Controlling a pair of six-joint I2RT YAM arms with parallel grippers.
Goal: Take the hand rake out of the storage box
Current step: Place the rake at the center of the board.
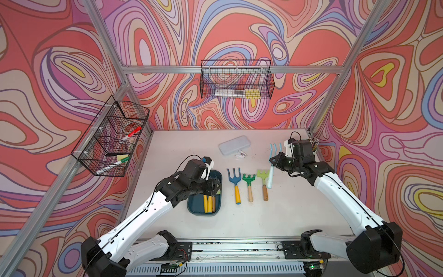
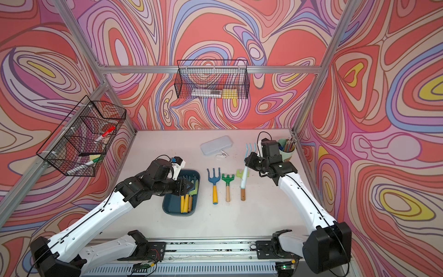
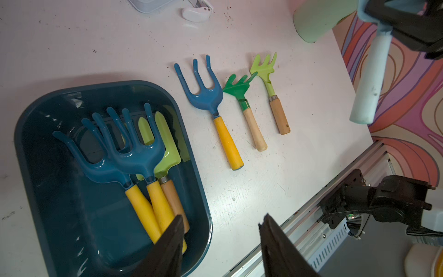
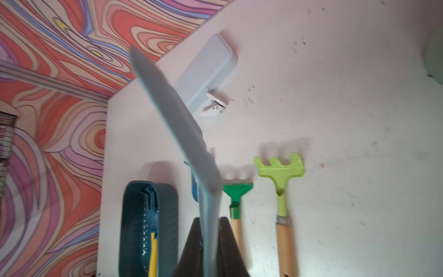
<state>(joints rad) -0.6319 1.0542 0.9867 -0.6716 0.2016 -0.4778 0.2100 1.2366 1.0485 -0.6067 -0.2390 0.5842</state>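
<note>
In a top view the left arm (image 1: 148, 203) hides the far end of the storage box (image 1: 194, 207) and the heads of its rakes (image 1: 208, 203); the right wrist view blurs the pale blue rake (image 4: 177, 120).

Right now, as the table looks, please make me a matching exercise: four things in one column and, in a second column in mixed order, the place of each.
Things:
1. pale blue rake
2. light green trowel
3. dark green rake
4. pale grey case

Places:
A. near the back of the table
B. gripped in the right hand
C. inside the storage box
D. on the table, between the blue fork and the light green rake

Pairs: 1-B, 2-C, 3-D, 4-A
</note>
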